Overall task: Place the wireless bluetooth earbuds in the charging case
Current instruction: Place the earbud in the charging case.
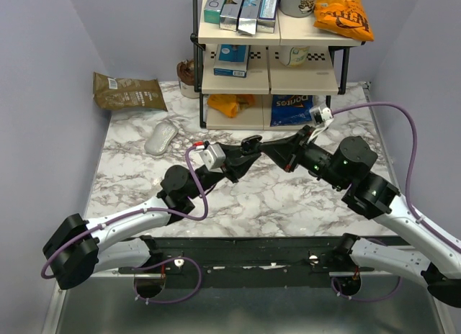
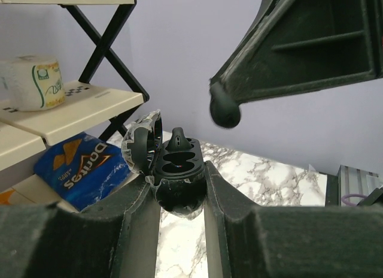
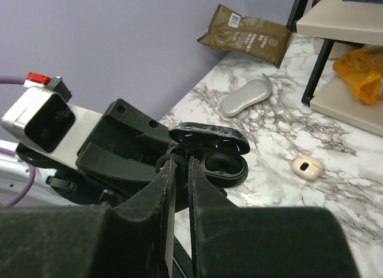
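My left gripper (image 2: 181, 188) is shut on the black charging case (image 2: 179, 173) and holds it up off the marble table, lid (image 2: 142, 143) swung open. One black earbud (image 2: 178, 140) stands in the case's far slot. My right gripper (image 3: 179, 165) is shut on the other earbud (image 3: 163, 166), a small round black bud at its fingertips. It hovers just above the open case (image 3: 224, 164), whose near slot is empty. In the left wrist view that earbud (image 2: 224, 110) hangs above and right of the case. From above, both grippers (image 1: 238, 165) (image 1: 253, 143) meet at mid-table.
A shelf rack (image 1: 270, 75) with snack bags and boxes stands at the back, a blue Doritos bag (image 2: 78, 167) on its bottom shelf. A brown bag (image 1: 128, 91), a grey oval pod (image 1: 160, 138) and a small beige object (image 3: 307, 167) lie on the marble table (image 1: 288, 197).
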{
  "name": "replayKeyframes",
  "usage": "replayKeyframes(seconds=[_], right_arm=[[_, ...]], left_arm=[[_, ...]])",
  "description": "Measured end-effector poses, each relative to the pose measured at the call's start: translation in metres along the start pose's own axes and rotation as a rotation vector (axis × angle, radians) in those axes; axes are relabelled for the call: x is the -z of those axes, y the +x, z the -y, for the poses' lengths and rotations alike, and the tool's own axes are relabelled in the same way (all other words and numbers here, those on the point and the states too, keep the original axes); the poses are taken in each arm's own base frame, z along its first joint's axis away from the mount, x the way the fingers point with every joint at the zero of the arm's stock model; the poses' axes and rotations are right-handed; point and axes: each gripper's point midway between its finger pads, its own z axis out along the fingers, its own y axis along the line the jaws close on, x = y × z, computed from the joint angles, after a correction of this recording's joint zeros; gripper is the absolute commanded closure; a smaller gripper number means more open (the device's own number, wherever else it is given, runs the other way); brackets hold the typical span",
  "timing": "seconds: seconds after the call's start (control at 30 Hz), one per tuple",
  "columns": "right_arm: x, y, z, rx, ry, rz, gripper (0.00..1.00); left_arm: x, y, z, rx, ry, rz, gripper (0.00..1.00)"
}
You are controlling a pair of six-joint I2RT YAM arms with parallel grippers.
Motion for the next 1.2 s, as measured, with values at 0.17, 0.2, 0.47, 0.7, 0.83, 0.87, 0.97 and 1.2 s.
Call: replayKeyframes(seconds=[0.17,0.2,0.47,0.7,0.83,0.87,0.97,1.2], right_arm=[[-0.008,0.010,0.002,0.003,0.010,-0.030,0.99],[-0.009,0.012,0.003,0.003,0.012,-0.034,0.99],[-0.012,0.011,0.001,0.011,0.006,-0.028,0.99],[-0.016,0.010,0.001,0.013,0.013,-0.015,0.99],[-0.019,0.009,0.001,0.013,0.013,-0.007,0.99],[-0.019,0.009,0.001,0.013,0.014,-0.006,0.99],[-0.020,0.009,0.001,0.012,0.016,-0.005,0.99],[-0.019,0.009,-0.001,0.027,0.006,-0.006,0.99]], left_arm=[[0.000,-0.001,0.002,-0.006,0.005,0.003,1.00],[0.000,-0.002,0.002,-0.007,0.006,0.004,1.00],[0.000,-0.002,0.004,-0.021,0.005,0.005,1.00],[0.000,-0.002,0.006,-0.027,0.010,0.005,1.00],[-0.001,-0.002,0.008,-0.028,0.013,0.005,1.00],[-0.001,-0.002,0.008,-0.029,0.014,0.005,1.00],[-0.001,-0.001,0.009,-0.029,0.018,0.005,1.00],[-0.001,-0.001,0.010,-0.028,0.017,0.005,1.00]])
